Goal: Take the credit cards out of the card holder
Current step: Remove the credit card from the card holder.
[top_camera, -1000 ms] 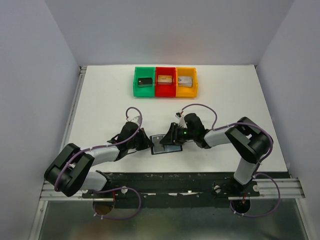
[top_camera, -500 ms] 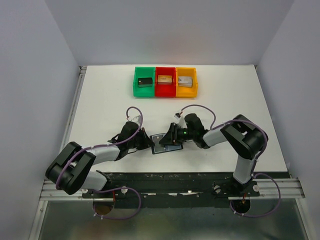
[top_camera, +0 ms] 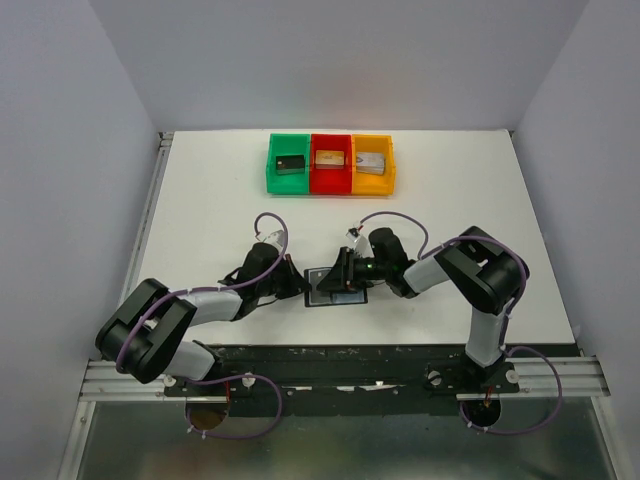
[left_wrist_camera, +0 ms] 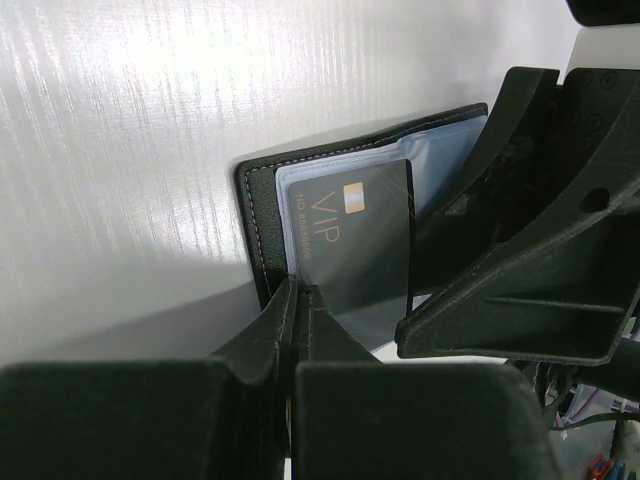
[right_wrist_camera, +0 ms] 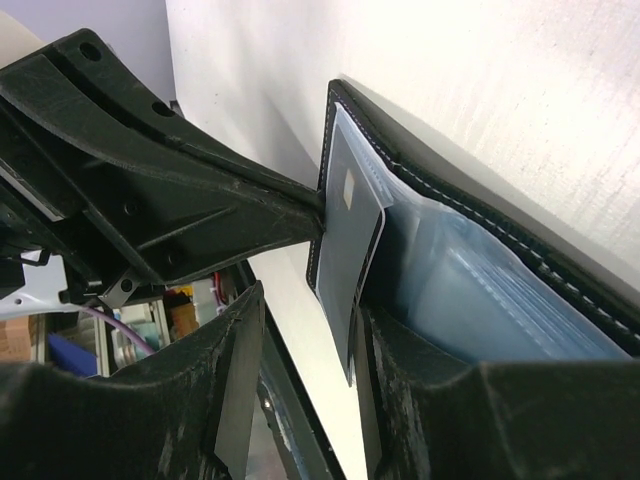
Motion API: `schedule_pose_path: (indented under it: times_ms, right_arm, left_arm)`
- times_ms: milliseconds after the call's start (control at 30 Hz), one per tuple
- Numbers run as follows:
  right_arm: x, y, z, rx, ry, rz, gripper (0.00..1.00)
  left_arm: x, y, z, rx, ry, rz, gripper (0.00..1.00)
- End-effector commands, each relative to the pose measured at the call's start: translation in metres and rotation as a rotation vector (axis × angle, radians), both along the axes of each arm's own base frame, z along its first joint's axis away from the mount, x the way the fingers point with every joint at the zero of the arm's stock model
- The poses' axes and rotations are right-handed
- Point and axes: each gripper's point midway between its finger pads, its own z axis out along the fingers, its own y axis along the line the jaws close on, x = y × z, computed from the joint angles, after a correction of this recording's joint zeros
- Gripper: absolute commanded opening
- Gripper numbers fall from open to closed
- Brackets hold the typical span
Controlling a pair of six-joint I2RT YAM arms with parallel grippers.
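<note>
The card holder (top_camera: pixel 336 298) lies open on the worktop (top_camera: pixel 220 200) near its front edge, between the two arms. The left gripper (left_wrist_camera: pixel 298 296) is pinched shut on the holder's stitched cover edge, seemingly pinning it. The right gripper (right_wrist_camera: pixel 305 310) stands part open, its fingers straddling the black card (left_wrist_camera: pixel 355 235), which pokes out of a clear sleeve. The step goes best if the right gripper closes on the card's free edge alone, not the sleeve, then draws straight along the pocket. Compared with a second ago, the holder sits squarer to the worktop's edge and the right elbow has swung inward.
</note>
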Motion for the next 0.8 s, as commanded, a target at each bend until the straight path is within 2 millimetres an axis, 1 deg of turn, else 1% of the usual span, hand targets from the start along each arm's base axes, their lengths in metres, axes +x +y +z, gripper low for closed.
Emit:
schedule_pose_path:
  times_ms: [0,167,300,400,500,567,633,767]
  right_arm:
    - [-0.001,0.009,0.005,0.032,-0.012,0.036,0.48]
    - [0.000,0.011,0.004,0.027,-0.003,0.039,0.48]
    - [0.000,0.010,0.002,0.014,-0.002,0.042,0.47]
    - [-0.001,0.008,0.003,0.000,-0.010,0.032,0.47]
    - [-0.002,0.004,0.004,-0.017,-0.013,0.026,0.47]
    - [-0.002,0.002,0.004,-0.034,-0.020,0.024,0.47]
    - [-0.003,0.000,0.004,-0.048,-0.026,0.024,0.47]
    - [-0.004,-0.004,0.003,-0.076,-0.026,0.022,0.47]
  left_arm:
    - [-0.017,-0.004,-0.015,0.023,0.060,-0.041,0.03]
    - [-0.018,-0.008,-0.013,0.018,0.055,-0.051,0.05]
    - [-0.018,-0.009,-0.013,0.019,0.056,-0.051,0.10]
    - [-0.018,-0.008,-0.012,0.024,0.054,-0.046,0.19]
    - [-0.019,-0.006,-0.012,0.032,0.057,-0.041,0.33]
    - [-0.019,-0.005,-0.011,0.031,0.054,-0.039,0.38]
    - [-0.019,-0.004,-0.010,0.032,0.050,-0.035,0.39]
    - [-0.020,-0.002,-0.011,0.038,0.051,-0.029,0.38]
